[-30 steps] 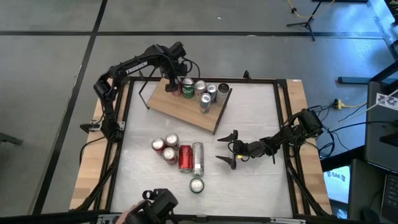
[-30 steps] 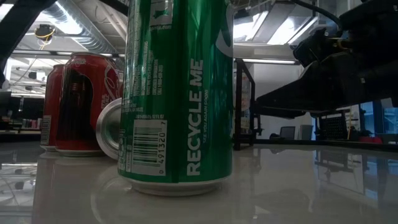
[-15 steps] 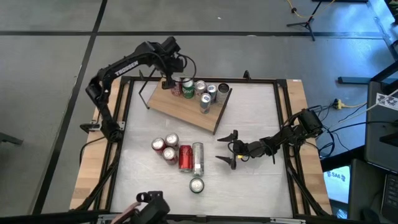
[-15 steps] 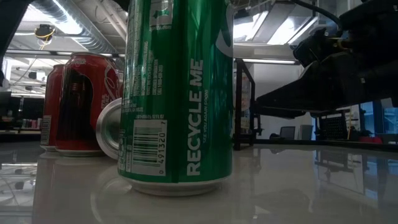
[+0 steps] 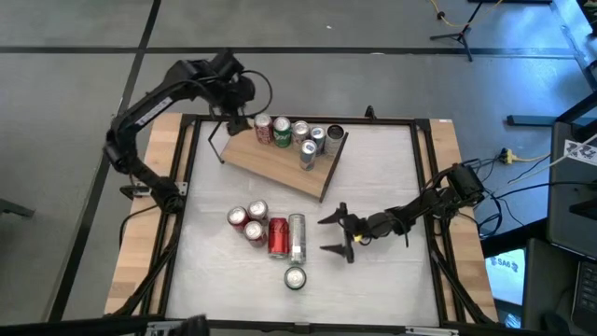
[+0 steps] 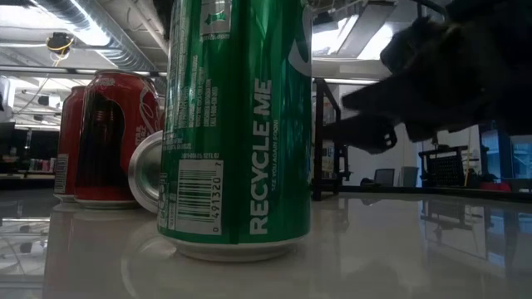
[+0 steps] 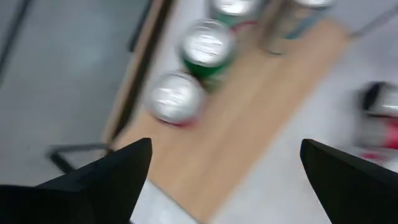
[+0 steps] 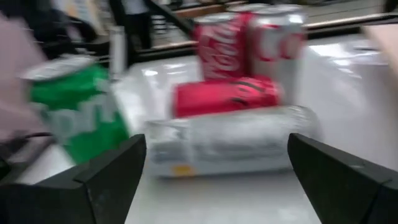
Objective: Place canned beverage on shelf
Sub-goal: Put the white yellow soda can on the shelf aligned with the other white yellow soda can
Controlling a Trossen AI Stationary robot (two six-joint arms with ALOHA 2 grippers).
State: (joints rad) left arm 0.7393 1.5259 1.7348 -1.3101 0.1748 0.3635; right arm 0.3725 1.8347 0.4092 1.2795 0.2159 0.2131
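Note:
The shelf (image 5: pixel 270 161), a light-brown board on black wire supports, stands at the table's far side. Several cans stand on its far edge, among them a red can (image 5: pixel 262 124) and a green can (image 5: pixel 282 128). My left gripper (image 5: pixel 235 105) is open and empty above the shelf's far left corner; its wrist view (image 7: pixel 225 149) looks down on the red can (image 7: pixel 177 99) and the board (image 7: pixel 249 130). My right gripper (image 5: pixel 334 233) is open and empty, low over the table, right of a lying silver can (image 5: pixel 297 236) and a lying red can (image 5: pixel 277 236).
Three upright cans (image 5: pixel 248 220) stand left of the two lying ones. A green can (image 5: pixel 295 278) stands nearer the front edge; it fills the low view (image 6: pixel 237 124). The black table frame (image 5: pixel 422 168) runs along the sides. Bare tabletop (image 5: pixel 392 177) lies at the right.
My left gripper has drawn back from the red can on the shelf, going up and toward the table's far left corner; the can stays standing on the board. My right gripper has moved a little toward the table's left, closer to the lying cans.

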